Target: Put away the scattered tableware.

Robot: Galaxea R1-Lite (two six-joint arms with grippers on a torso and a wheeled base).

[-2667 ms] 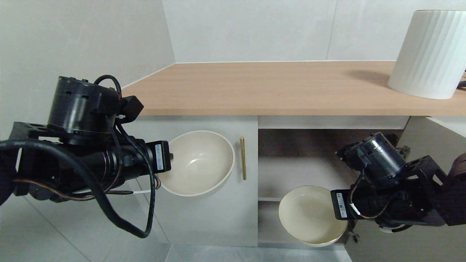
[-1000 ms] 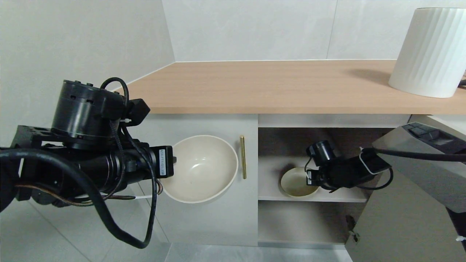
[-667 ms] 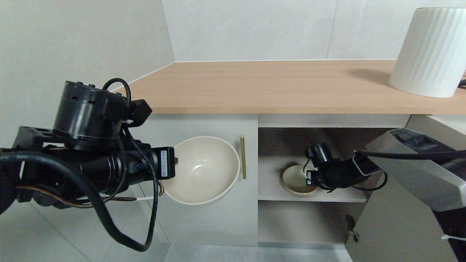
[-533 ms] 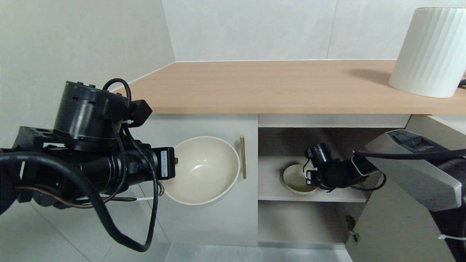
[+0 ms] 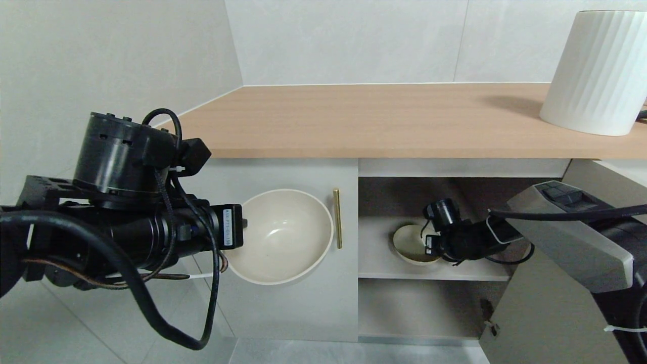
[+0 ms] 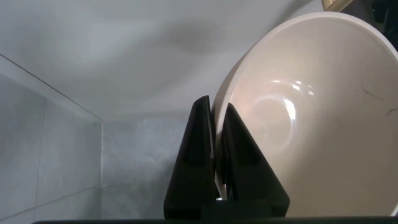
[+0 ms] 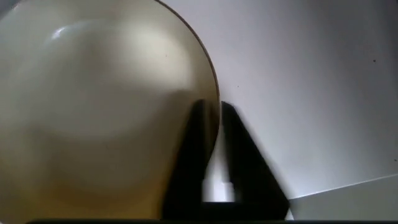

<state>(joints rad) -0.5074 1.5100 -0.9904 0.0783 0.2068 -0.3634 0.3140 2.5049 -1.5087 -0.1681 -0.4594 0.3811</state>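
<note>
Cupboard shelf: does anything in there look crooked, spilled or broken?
The small bowl is flat on the shelf, its rim between the fingers of the opening right claw. Nothing looks spilled or broken.

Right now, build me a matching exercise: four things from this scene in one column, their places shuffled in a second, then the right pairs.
Things
1. large bowl
2. small bowl
3. ribbed white container
4. brass handle

Places
A. on the wooden countertop
B. mounted on the closed door
C. inside the open cabinet, being let go by the right gripper
D. in front of the closed door, clamped by the left gripper

Pairs: 1-D, 2-C, 3-A, 4-B
</note>
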